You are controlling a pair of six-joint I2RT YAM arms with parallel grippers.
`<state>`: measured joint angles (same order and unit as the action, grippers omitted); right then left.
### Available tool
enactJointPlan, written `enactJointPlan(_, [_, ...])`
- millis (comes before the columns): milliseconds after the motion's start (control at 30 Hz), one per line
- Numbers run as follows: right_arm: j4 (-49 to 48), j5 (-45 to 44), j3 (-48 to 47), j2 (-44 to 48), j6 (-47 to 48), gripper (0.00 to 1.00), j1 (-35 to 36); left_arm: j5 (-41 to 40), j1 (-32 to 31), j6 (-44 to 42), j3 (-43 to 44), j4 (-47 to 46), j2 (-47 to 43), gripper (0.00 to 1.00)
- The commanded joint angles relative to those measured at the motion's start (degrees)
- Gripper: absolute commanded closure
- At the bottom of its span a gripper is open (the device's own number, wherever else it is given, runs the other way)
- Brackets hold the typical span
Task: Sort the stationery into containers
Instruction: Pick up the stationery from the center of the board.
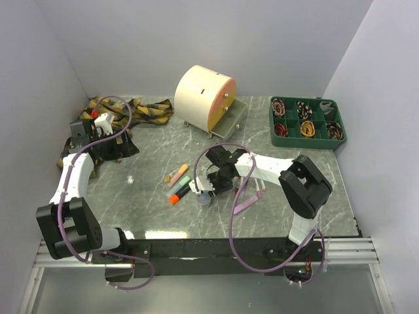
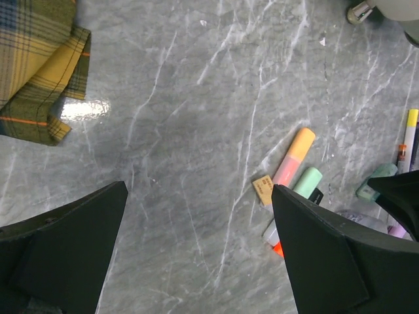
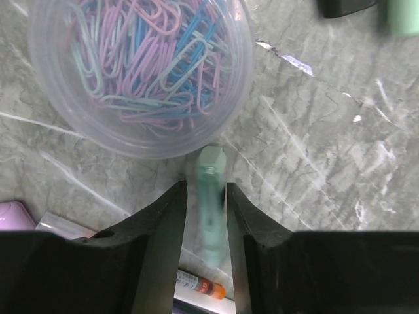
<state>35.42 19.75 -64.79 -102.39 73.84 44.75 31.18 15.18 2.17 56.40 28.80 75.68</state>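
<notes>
right gripper point(image 3: 204, 216) narrowed around pale green thin eraser point(image 3: 211, 196) on grey marble table point(image 3: 327, 131) | eraser end touches clear round plastic tub of paper clips point(image 3: 141, 72) | risk: lift nudges tub or eraser slips | left gripper point(image 2: 196, 248) wide, holding nothing

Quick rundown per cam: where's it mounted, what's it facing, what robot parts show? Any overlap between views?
Top external: above and behind the bases, facing down on the marble table; both arms show.
Left wrist: on the left hand, looking down at highlighters; both black fingers show, spread.
Right wrist: on the right hand, looking down at a mint eraser between its fingers, beside the paperclip tub.
Shared: top and left wrist both show the highlighters and plaid cloth.
</notes>
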Motion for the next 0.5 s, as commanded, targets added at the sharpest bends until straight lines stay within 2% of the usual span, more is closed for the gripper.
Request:
enactJointPlan(0, [-0.53,-0.59,-1.30,-1.76,-1.33,0.61,0.16,2.40,-0.24,-0.42,2.83,-0.23,0.17,0.01])
enactJointPlan(167, [-1.93,-2.70,0.02,-2.55,-1.24,0.61,0.42,1.87,-0.24,-0.33,2.84,-0.41,0.70,0.01])
enactJointPlan(200, [-2.02,-2.44,-0.33,-3.07,-1.68,0.69,0.42,1.78,-0.24,-0.33,2.84,-0.41,0.70,0.01])
enactJointPlan(233, [-1.15,-1.91,-1.72,-3.51,-2.38,0.82,0.16,1.78,-0.24,-0.33,2.84,-0.41,0.70,0.00])
enactJointPlan(267, [-0.27,-1.30,-2.52,-3.52,-2.56,0.86,-0.62,1.69,-0.24,-0.33,3.01,-0.41,0.78,0.01])
enactJointPlan(367, [1.14,-0.94,-3.93,-1.60,-4.41,0.91,-1.07,1.60,-0.15,-0.59,3.36,-0.15,0.79,0.01])
enactJointPlan(467, [3.07,0.11,-6.04,4.90,-5.81,0.93,-2.03,2.04,-0.24,-0.86,4.15,-0.06,0.79,0.00])
